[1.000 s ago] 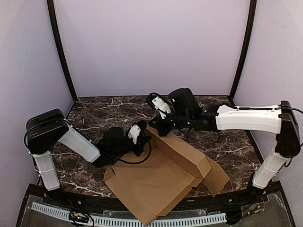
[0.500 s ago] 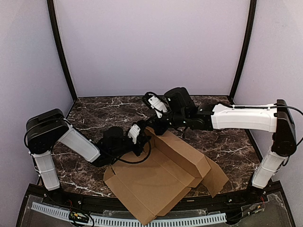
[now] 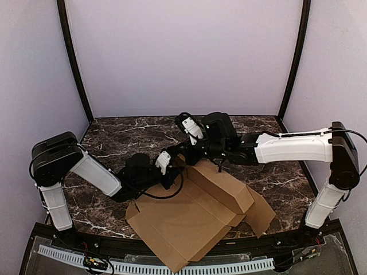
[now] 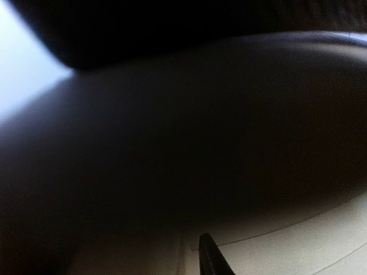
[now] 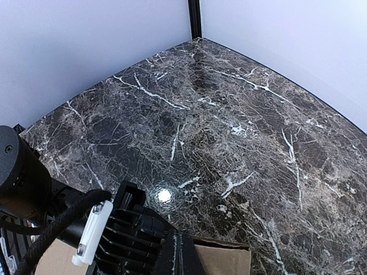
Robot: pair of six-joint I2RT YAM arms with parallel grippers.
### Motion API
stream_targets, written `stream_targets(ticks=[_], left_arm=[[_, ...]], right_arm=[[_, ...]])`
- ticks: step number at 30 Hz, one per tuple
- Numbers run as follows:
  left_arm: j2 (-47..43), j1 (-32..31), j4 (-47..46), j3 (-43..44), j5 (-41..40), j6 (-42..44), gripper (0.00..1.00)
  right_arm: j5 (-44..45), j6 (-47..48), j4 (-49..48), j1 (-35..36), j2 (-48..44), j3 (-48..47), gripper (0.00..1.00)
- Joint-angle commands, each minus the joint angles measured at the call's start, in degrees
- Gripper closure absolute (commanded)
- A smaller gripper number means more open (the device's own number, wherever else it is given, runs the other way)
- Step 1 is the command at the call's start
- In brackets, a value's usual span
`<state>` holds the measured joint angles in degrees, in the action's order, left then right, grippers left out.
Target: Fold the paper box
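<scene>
The paper box (image 3: pixel 189 220) is a plain brown sheet lying at the table's near middle, with a long flap (image 3: pixel 223 186) folded up along its far right side. My left gripper (image 3: pixel 172 167) reaches low to the sheet's far left corner. The left wrist view is almost all dark, showing one fingertip (image 4: pixel 210 259) over pale cardboard (image 4: pixel 304 246), so its jaws are unclear. My right gripper (image 3: pixel 187 156) hangs just above that same corner. In the right wrist view the right gripper (image 5: pixel 180 253) is shut, beside the flap's top edge (image 5: pixel 225 260) and the left wrist (image 5: pixel 129 232).
Dark marble table (image 3: pixel 126 134) stretches behind and to both sides of the box. Pale walls close in the back and sides, with black posts (image 3: pixel 73 63) at the corners. The sheet's near corner (image 3: pixel 179 264) overhangs the front edge by the arm bases.
My right arm has shifted slightly left and lower over the box's far corner. The left arm and the cardboard stay nearly where they were.
</scene>
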<state>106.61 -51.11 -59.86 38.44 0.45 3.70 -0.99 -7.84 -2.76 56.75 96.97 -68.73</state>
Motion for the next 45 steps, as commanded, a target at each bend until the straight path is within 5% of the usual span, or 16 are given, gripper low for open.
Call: stream_targets(ticks=[1, 16, 29, 37, 45], left_arm=[[-0.39, -0.35, 1.68, -0.04, 0.37, 0.41, 0.77], [-0.52, -0.3, -2.48, -2.2, -5.95, 3.09, 0.82], [1.68, -0.3, -7.52, -4.84, 1.44, -0.73, 0.77], [3.23, -0.26, -6.31, -2.66, 3.08, -0.92, 0.98], [3.24, -0.3, -5.41, -1.95, 3.54, -0.25, 0.99]], right_arm=[[0.71, -0.75, 11.36, 1.16, 3.29, 4.4, 1.0], [0.29, -1.92, 11.81, 1.2, 0.84, 7.87, 1.0], [0.23, -2.35, 12.0, 1.26, -1.12, 7.8, 1.0], [0.2, -2.6, 11.99, 1.25, -2.32, 6.66, 1.0], [0.49, -2.32, 11.95, 1.25, -3.19, 3.95, 1.0]])
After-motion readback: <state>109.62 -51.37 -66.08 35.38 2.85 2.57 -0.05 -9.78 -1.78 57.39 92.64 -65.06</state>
